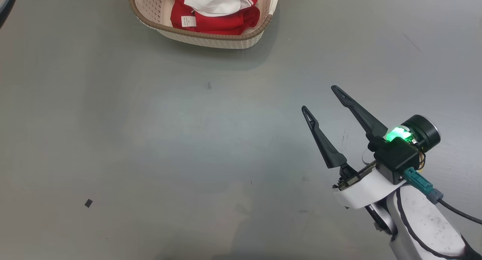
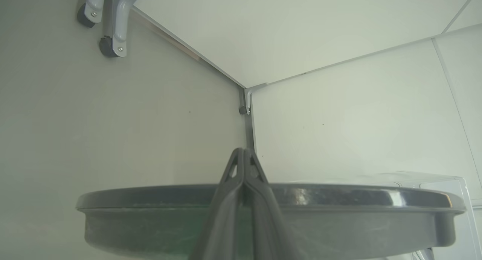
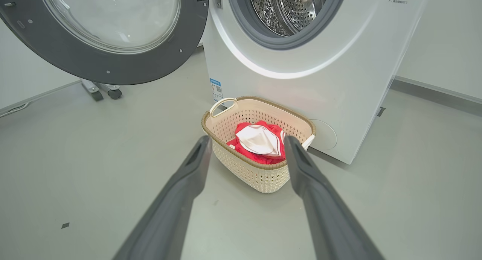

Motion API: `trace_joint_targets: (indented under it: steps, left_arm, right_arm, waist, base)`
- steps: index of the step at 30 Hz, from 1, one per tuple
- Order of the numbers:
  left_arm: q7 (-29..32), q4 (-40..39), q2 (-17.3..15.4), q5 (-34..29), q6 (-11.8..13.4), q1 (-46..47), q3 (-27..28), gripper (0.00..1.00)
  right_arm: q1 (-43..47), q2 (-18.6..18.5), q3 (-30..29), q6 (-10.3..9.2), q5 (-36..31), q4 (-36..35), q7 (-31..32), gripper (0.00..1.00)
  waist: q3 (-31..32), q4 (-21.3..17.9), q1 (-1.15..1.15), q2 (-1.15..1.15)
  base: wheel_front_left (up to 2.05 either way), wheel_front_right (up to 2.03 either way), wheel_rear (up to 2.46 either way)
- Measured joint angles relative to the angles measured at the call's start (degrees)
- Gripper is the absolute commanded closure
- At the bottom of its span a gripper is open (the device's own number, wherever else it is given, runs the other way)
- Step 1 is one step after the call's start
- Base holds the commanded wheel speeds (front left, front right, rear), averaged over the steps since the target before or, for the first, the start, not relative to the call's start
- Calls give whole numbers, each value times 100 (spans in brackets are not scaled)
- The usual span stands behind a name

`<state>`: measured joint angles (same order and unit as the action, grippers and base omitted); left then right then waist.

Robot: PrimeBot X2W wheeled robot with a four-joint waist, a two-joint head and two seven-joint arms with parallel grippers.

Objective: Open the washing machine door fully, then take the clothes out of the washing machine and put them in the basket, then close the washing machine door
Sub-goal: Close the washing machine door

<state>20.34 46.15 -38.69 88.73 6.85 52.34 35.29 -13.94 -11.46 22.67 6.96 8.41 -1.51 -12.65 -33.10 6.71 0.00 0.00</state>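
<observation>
The washing machine [image 3: 301, 87] stands with its door [image 3: 113, 64] swung wide to the left, and the visible part of the drum [image 3: 290, 8] shows bare metal. The basket [image 3: 260, 177] sits on the floor against the washer's front, holding the red and white clothes [image 3: 260, 141]. My right gripper [image 3: 247, 139] is open and empty, pointing at the basket from a distance. In the head view the right gripper [image 1: 319, 98] hovers over the floor, well short of the basket [image 1: 211, 36] and the clothes [image 1: 222, 21]. My left gripper [image 2: 243, 151] is shut and empty, its fingers crossing the door's dark rim [image 2: 339, 199] seen edge-on; contact is unclear.
Caster wheels of a grey stand [image 3: 105, 92] sit on the floor below the open door, and the casters [image 2: 109, 45] also show near the wall corner. White walls close in behind and to the right of the washer. A small dark mark [image 1: 88, 203] lies on the grey floor.
</observation>
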Motion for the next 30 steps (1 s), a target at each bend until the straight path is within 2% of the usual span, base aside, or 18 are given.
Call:
trace_joint_targets:
  steps: [10,30]
  left_arm:
    - [133,275,0,0,0,316,-172,100]
    - [921,399,55,2,51,545,-575,100]
  right_arm:
    - [0,-64,-2,-1,-1,-25,0,0]
    - [1,-93,0,-3,0,-33,33,0]
  waist:
    - [-34,77,0,0]
    - [76,251,0,0]
  base:
    - [0,0,0]
    - [0,0,0]
